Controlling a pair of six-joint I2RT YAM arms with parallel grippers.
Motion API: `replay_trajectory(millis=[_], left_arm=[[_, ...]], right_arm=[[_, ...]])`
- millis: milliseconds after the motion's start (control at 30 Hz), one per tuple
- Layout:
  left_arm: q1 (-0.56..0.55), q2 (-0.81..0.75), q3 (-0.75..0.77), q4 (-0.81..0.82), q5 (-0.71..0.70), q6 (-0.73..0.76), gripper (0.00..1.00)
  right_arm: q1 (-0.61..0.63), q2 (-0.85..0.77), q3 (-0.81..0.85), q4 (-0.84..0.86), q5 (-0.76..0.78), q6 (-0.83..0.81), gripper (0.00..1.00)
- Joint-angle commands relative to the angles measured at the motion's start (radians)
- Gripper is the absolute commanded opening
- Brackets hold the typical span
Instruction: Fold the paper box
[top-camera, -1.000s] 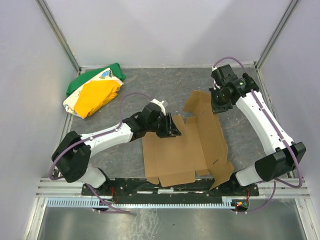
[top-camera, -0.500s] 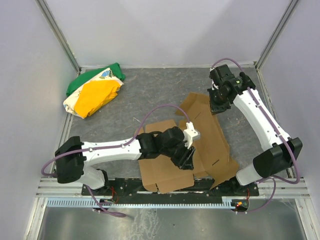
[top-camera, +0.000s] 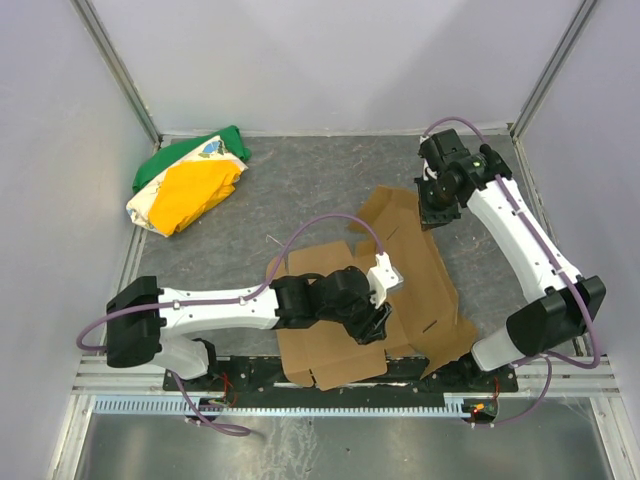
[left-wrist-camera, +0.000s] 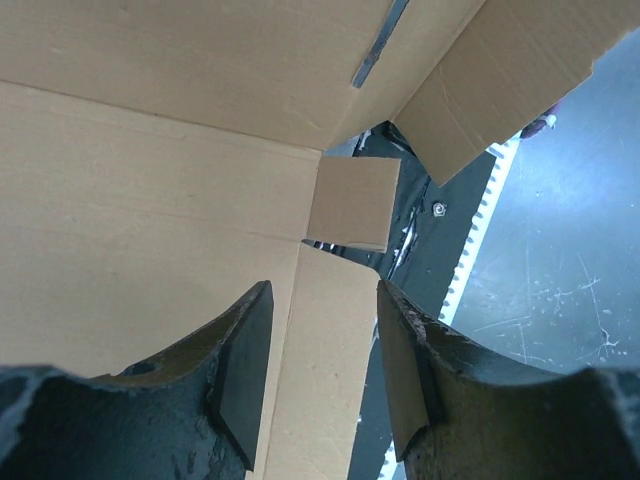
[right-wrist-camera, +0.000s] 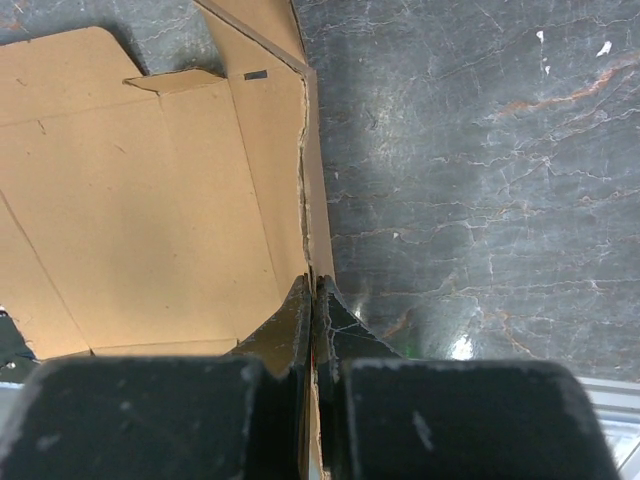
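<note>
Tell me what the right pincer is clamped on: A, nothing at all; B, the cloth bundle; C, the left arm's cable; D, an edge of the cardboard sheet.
D: the right wrist view shows the right pincer shut on the thin edge of the cardboard sheet.

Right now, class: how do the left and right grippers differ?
The left gripper is open and holds nothing; the right gripper is shut on the edge of the box. The left gripper hangs over its near part; the right gripper is at its far side. Both have dark fingers.
</note>
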Motion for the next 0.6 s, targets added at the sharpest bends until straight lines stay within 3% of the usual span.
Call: replay_trajectory(millis=[0,300,467,567], left_arm=[[-0.023,-0.021,-0.008,0.105,0.020,0.041,0.54],[-0.027,-0.035,-0.005,0.108,-0.209,0.097,0.55],[-0.008,-0.017,-0.031,0.163,-0.317,0.144,0.67],[0.050,0.036,-0.041,0.223,-0.296,0.176,0.68]], right_arm=[[0.005,-0.044,0.023,-0.059,-0.039,0.027,0.02],[0.005,-0.063,0.033,0.113,0.074,0.119,0.02],[0.004,0.012,0.082,0.213,0.092,0.063,0.02],[0.001,0.078,0.143,0.237,0.050,0.009,0.02]])
